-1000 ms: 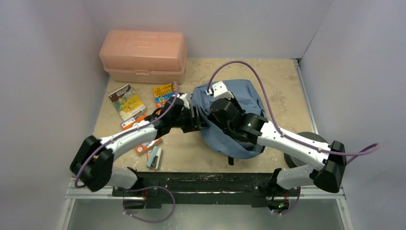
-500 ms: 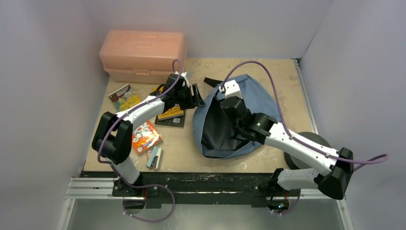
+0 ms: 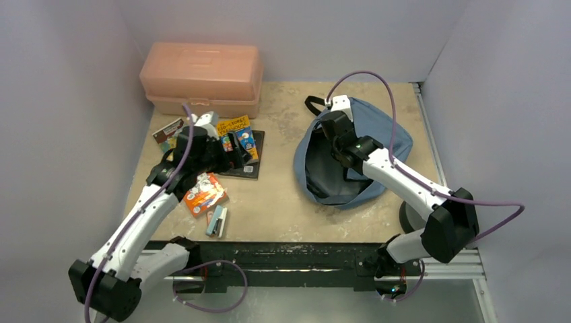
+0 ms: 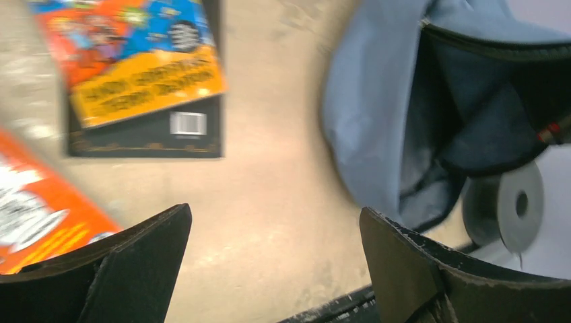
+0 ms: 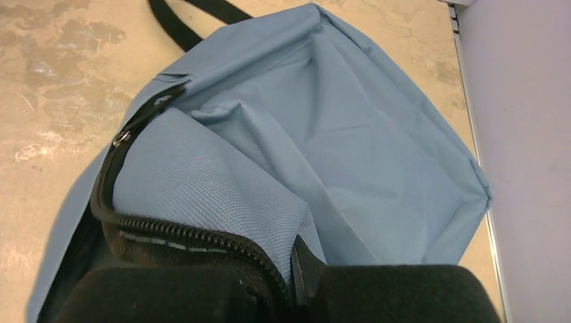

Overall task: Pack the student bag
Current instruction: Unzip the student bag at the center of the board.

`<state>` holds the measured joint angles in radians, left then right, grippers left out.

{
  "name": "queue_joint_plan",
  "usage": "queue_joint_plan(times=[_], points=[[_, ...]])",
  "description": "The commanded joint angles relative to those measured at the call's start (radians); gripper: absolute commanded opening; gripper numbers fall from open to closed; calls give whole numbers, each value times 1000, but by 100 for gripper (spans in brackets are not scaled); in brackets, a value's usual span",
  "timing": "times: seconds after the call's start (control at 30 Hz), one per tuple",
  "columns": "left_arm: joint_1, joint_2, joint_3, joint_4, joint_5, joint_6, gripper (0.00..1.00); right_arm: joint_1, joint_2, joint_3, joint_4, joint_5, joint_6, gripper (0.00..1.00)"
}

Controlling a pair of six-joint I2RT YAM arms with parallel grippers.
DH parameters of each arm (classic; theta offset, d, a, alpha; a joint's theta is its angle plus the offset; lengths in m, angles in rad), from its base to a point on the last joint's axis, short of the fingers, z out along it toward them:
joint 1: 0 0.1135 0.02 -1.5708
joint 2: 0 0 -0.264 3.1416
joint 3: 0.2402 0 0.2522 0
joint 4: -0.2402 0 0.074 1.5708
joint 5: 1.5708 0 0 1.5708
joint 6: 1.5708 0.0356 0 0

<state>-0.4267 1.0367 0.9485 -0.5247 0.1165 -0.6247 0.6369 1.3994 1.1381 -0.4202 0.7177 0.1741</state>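
From the overhead view I have the student bag [image 3: 377, 145] lying on the right half of the table [image 3: 283, 202], mouth facing the left and near side, with the dark lining [image 3: 330, 175] showing and a black strap [image 3: 313, 102] trailing off its far edge. My right gripper [image 3: 334, 126] is at the far rim of that mouth. On the right wrist camera the gripper [image 5: 296, 277] has its pads pressed together on the zippered rim [image 5: 202, 239], with blue fabric bunched just above them, so I read it as clamped on the student bag [image 5: 350, 155] with no gap between the fingers. My left gripper [image 3: 227, 145] is well apart from the bag, over on the left half of the table above the books, with bare table between it and the bag's left edge. On the left wrist camera its fingers [image 4: 135, 259] stand wide apart with nothing between them but table, so the gripper [image 4: 273, 215] is fully spread and holding nothing. In that view the student bag [image 4: 377, 121] sits up and to the right, past the right-hand finger, while a yellow-and-blue book [image 4: 135, 60] lies on top of a black book [image 4: 145, 134] to the upper left, and an orange book [image 4: 34, 202] is at the left edge. A salmon-pink box [image 3: 202, 77] sits at the far left corner, clear of the bag.
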Motion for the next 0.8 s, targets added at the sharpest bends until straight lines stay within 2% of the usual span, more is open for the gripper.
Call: queue_joint_plan(times=[0.0, 0.03, 0.13, 0.23, 0.33, 0.4, 0.5, 0.63, 0.77], points=[[181, -123, -64, -139, -70, -26, 96, 5, 45, 90, 33, -57, -16, 23], [226, -160, -74, -153, -66, -39, 96, 8, 55, 100, 14, -103, -15, 35], [321, -215, -109, -184, -107, -74, 98, 40, 57, 117, -9, -192, 5, 54], [387, -195, -122, -200, -96, -73, 99, 119, 24, 131, 15, -230, 17, 77], [439, -127, -124, -162, -2, -52, 99, 210, 24, 139, 122, -324, 35, 81], [468, -31, -121, -87, 91, -47, 99, 213, 62, 139, 193, -469, 113, 81], [477, 107, -89, 41, 227, -56, 93, 213, 151, 150, 316, -640, 132, 81], [477, 173, -123, 264, 176, -147, 94, 212, 326, 226, 414, -761, 237, 80], [475, 316, -49, 326, 123, -143, 95, 195, 514, 347, 417, -761, 237, 80]])
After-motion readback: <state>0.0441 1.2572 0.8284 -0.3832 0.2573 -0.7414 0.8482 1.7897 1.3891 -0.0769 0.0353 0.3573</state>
